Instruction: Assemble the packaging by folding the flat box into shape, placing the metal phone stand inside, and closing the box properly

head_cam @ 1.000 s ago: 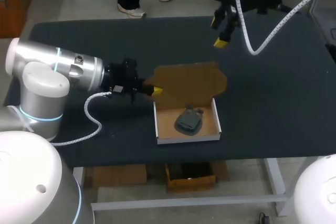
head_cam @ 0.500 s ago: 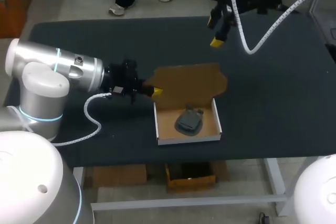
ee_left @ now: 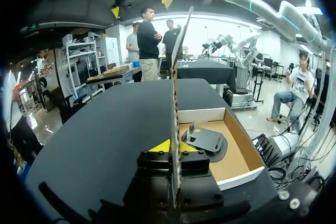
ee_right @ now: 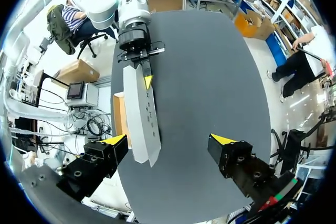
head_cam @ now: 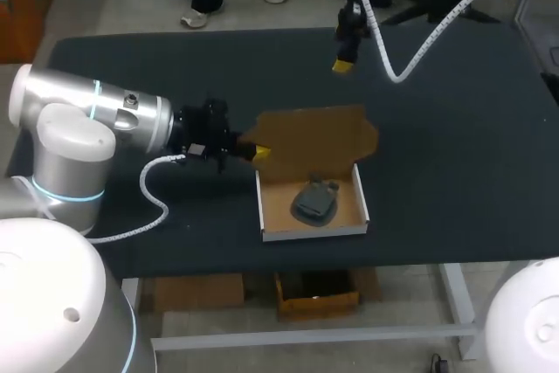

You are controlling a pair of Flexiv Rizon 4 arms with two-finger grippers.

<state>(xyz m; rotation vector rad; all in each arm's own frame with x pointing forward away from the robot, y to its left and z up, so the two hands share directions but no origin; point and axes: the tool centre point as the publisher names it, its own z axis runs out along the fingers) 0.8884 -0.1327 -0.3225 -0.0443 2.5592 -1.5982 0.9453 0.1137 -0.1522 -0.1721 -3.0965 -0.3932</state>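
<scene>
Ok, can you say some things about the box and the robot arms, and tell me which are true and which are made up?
1. The phone stand lies inside the box. True.
2. The box is closed. False: its lid is open.
3. The left pincer grips the lid's edge. True.
4. The right pincer holds the phone stand. False: it hangs open and empty, away from the box.

Right tool (ee_right: 169, 140) spread wide above the dark surface (ee_right: 210, 72); ahead, the left tool (ee_right: 146, 79) grips the box lid (ee_right: 140, 121)
</scene>
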